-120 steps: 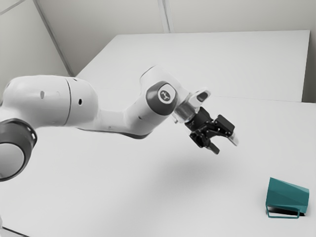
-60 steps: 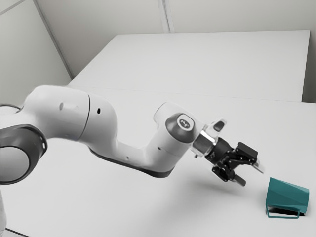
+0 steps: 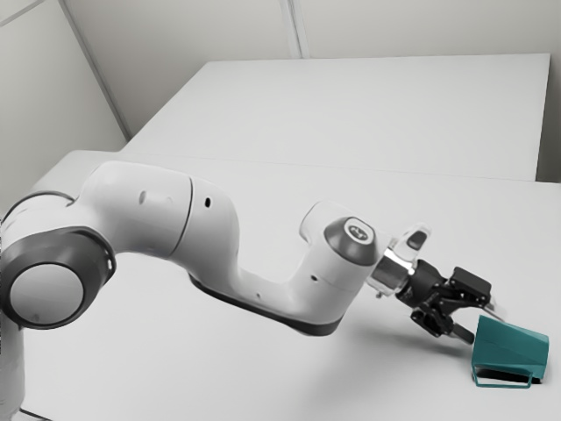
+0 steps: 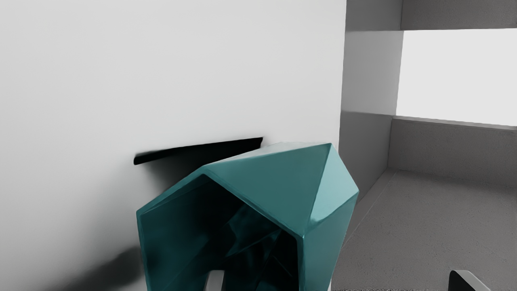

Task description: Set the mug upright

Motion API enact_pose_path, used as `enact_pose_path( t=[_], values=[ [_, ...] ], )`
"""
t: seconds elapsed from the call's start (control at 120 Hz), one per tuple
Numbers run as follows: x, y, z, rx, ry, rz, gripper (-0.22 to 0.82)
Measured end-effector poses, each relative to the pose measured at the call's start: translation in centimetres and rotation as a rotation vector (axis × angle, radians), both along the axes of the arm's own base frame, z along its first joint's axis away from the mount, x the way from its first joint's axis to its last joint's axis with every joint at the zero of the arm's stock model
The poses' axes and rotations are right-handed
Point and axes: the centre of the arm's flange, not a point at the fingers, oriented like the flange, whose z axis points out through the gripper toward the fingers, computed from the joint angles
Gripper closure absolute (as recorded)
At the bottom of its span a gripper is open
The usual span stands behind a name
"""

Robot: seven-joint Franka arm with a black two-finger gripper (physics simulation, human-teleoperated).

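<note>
Teal, faceted mug [image 3: 511,349] on its side, mouth facing end effector [image 3: 486,324], spread wide.

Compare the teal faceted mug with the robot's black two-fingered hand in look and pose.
The teal faceted mug is a hollow cup; the black hand is jointed, its fingers apart. The mug lies on the white table; the hand slants down toward the mug. Neither is upright.
</note>
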Motion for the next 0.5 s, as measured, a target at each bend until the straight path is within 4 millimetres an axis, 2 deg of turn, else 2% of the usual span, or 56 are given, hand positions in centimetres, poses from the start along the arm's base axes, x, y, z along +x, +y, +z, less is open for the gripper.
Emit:
enact_pose_path(
  t=[0.133,0.292,0.5],
  values=[
    [-0.3,-1.0,-0.8,-0.013,-0.005,-0.013,0.00],
    [-0.3,-1.6,-0.5,-0.034,-0.022,-0.018,0.02],
    [-0.2,-1.7,-0.4,-0.043,-0.045,-0.024,0.50]
  ],
)
